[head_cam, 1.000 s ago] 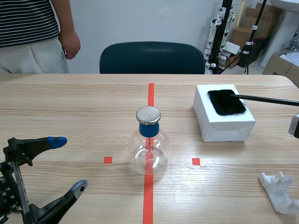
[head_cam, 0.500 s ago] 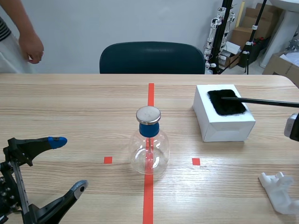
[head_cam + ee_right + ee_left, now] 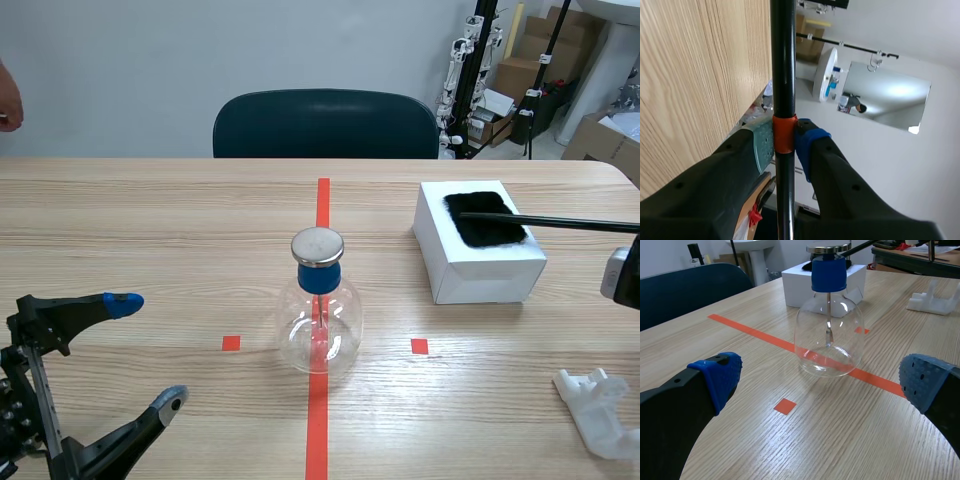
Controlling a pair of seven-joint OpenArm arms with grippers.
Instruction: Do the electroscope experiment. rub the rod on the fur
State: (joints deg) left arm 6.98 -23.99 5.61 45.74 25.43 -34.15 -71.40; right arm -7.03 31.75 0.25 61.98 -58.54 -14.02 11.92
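Rod [image 3: 560, 220] tip lies on the fur [image 3: 484, 228] atop the box [image 3: 478, 270], clamped in your right gripper [image 3: 785, 142]. Stroke lengthwise with light pressure so the box stays put. Your left gripper [image 3: 821, 382] sits spread wide near the flask [image 3: 320, 325].

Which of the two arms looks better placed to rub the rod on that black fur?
Right. The right gripper is shut on the rod, whose tip lies over the fur on the white box. The left gripper is open and empty, short of the flask.
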